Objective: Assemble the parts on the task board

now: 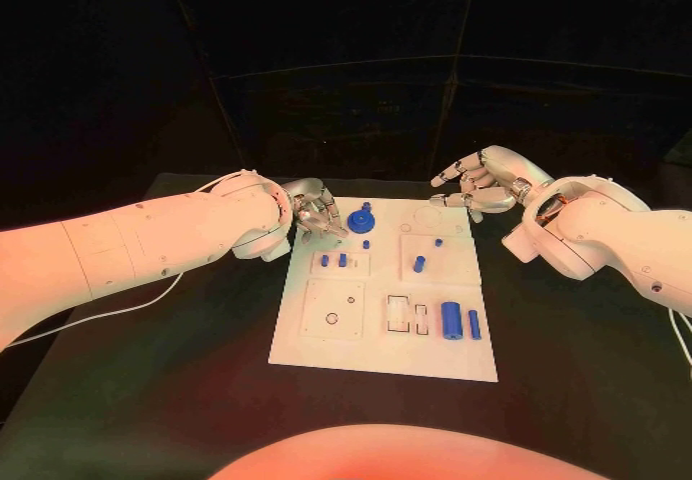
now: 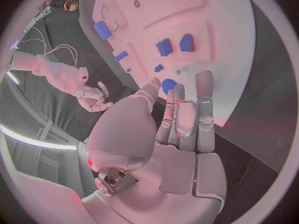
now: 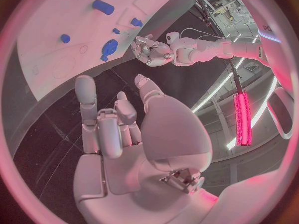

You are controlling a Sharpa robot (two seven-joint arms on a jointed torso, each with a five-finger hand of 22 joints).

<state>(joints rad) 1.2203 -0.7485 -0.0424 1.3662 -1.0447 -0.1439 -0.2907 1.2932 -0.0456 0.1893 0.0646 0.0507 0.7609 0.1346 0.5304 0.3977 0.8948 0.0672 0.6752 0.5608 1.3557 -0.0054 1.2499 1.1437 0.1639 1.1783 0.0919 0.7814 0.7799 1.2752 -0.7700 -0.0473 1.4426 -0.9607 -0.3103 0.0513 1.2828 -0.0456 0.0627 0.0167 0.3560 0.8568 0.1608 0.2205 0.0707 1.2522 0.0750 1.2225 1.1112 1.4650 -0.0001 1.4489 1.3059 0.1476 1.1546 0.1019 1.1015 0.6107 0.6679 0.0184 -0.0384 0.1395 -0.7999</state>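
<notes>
The white task board (image 1: 433,350) lies in the middle of the black table. On its far part lies a round blue part (image 1: 361,215), with several small blue pegs (image 1: 343,260) nearer me. Toward the near right stand a blue cylinder (image 1: 451,322) and a slimmer blue part (image 1: 473,322). My left hand (image 1: 315,212) hovers at the board's far left corner. Its bent fingers (image 2: 181,109) end just short of the round blue part (image 2: 167,84) and hold nothing. My right hand (image 1: 483,182) hangs off the far right corner, fingers loosely bent (image 3: 118,129) and empty.
A thin white cable (image 1: 130,305) runs over the table under my left arm. The board's near half has a square plate with small holes (image 1: 335,308) and rectangular slots (image 1: 400,313). Bare black table surrounds the board.
</notes>
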